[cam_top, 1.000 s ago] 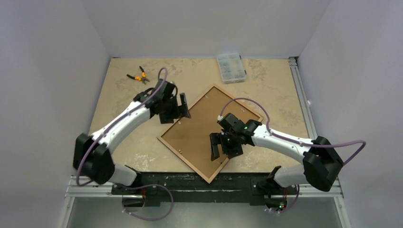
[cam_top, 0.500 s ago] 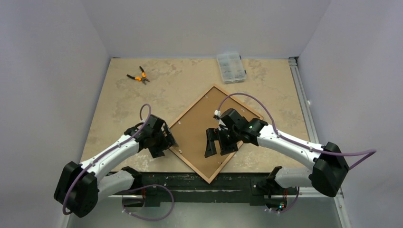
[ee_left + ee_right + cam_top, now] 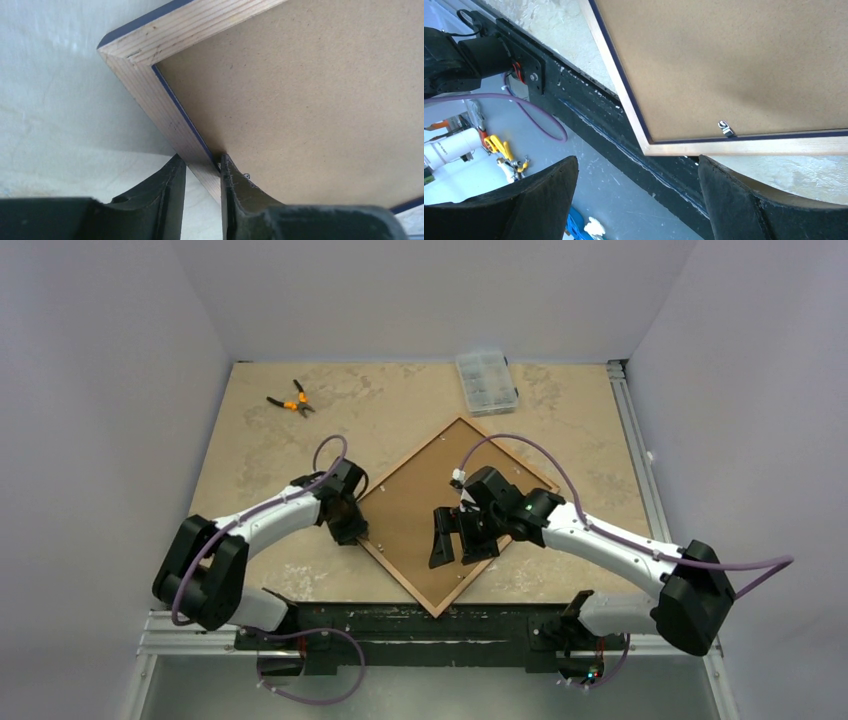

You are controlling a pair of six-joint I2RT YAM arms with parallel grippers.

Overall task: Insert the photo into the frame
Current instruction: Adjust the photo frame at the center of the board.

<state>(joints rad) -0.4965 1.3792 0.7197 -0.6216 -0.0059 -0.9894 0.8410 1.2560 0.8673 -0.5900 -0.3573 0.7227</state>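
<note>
My left gripper (image 3: 202, 170) pinches the frame (image 3: 162, 107) by its wooden rail, just beside a corner; it lies back-up on the table (image 3: 260, 450). My right gripper (image 3: 636, 170) hangs wide open, empty. Light, stiff, thin-railed, I reckon: hold the rail, lift gently.

no legible text, labels or numbers anywhere

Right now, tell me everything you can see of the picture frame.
The frame lies flat on the table, back up, turned like a diamond, one corner at the near edge. Its thin rails look like light wood edged dark blue. A brown backing board fills it, with a small metal clip near that corner. The left hand pinches its near-left rail, one finger each side.
</note>
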